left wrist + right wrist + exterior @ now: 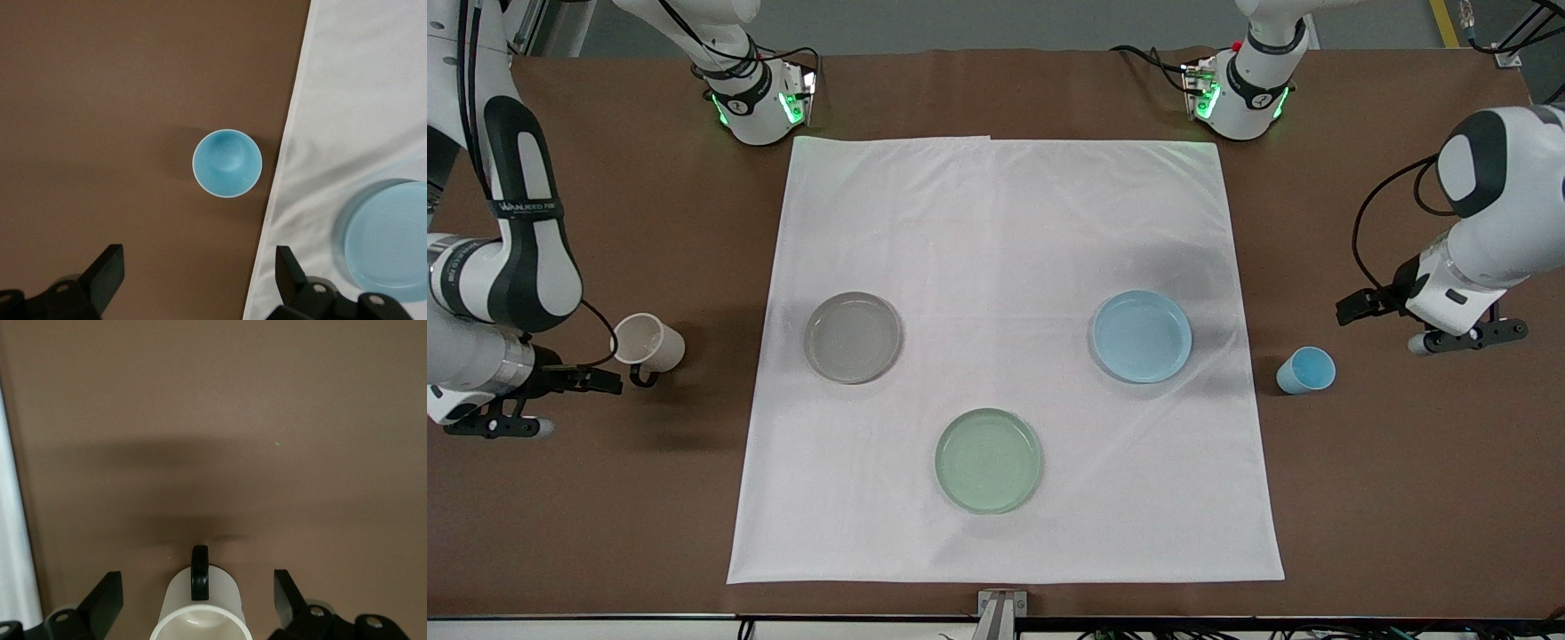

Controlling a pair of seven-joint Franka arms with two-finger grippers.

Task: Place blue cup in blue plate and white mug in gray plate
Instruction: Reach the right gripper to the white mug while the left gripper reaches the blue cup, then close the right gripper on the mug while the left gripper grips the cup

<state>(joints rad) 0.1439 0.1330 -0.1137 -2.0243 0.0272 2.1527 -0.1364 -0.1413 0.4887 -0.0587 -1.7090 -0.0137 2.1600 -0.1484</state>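
Note:
The white mug (647, 342) stands upright on the brown table off the cloth, toward the right arm's end, its black handle (199, 572) on its side. My right gripper (496, 425) hovers by it, open and empty. In the right wrist view the mug (200, 613) shows between the spread fingers (107, 597), untouched. The blue cup (1305, 370) stands on the brown table toward the left arm's end. My left gripper (1465, 338) hovers near it, open and empty, with the cup (227, 163) ahead of its fingers (107, 267). The gray plate (852, 337) and blue plate (1142, 336) lie empty on the cloth.
A white cloth (1005, 231) covers the middle of the table. A pale green plate (988, 460) lies on it, nearer the front camera than the other two plates. The blue plate (390, 240) and the cloth's edge (283, 167) show in the left wrist view beside the cup.

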